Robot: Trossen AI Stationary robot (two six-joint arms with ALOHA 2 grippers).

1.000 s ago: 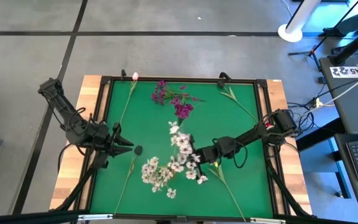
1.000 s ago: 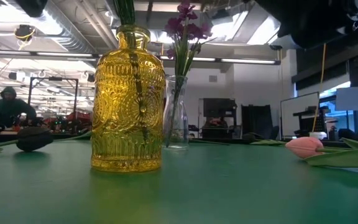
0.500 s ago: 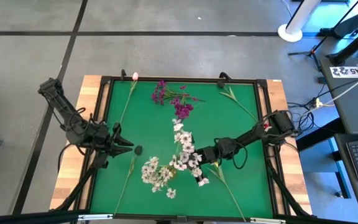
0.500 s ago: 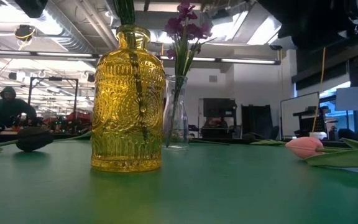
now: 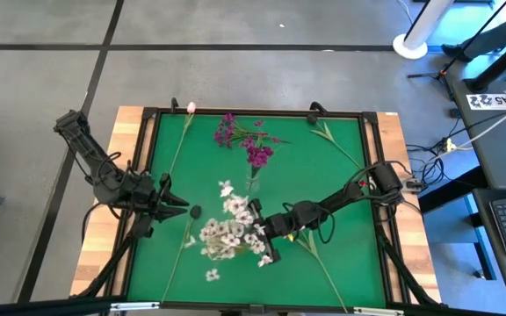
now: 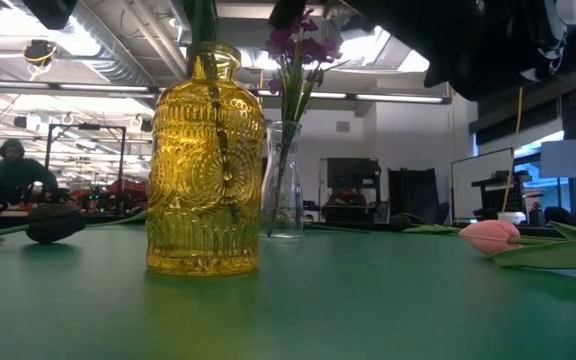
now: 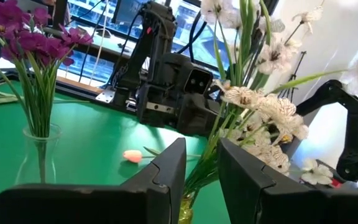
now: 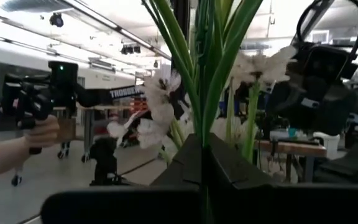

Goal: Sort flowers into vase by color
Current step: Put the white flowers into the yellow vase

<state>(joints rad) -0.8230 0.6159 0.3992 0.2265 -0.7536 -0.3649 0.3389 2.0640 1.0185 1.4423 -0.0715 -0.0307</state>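
Note:
A yellow glass vase (image 6: 206, 160) stands on the green mat with a spray of white blossoms (image 5: 222, 235) above it. A clear vase (image 6: 286, 185) behind it holds magenta-purple flowers (image 5: 249, 142). My right gripper (image 5: 266, 226) is at mid-table, shut on a second white spray (image 5: 235, 204) that stands close against the first. My left gripper (image 5: 181, 208) waits open near the left edge, beside a dark bud (image 5: 195, 211). A pink bud (image 5: 191, 107) and two more stems (image 5: 334, 142) lie flat on the mat. My right gripper pinches the white spray's bunched green stems (image 8: 202, 118) between its two shut fingers, below the blossoms. It reaches in roughly level from the table's right side, across the stems. The spray stands upright above the fingers; its lower end is hidden.
A raised black frame (image 5: 253, 112) borders the mat. A long stem (image 5: 319, 259) lies near the right arm, another (image 5: 176, 254) runs from the dark bud toward the near edge. In the right wrist view a person's hand (image 8: 17, 146) holds a device beyond the table.
My right gripper has moved toward the table's left and slightly nearer, carrying the upright white spray with it. The held blossoms, which stood apart to the right of the vase's spray, now crowd against it over the yellow vase. The left arm has kept still.

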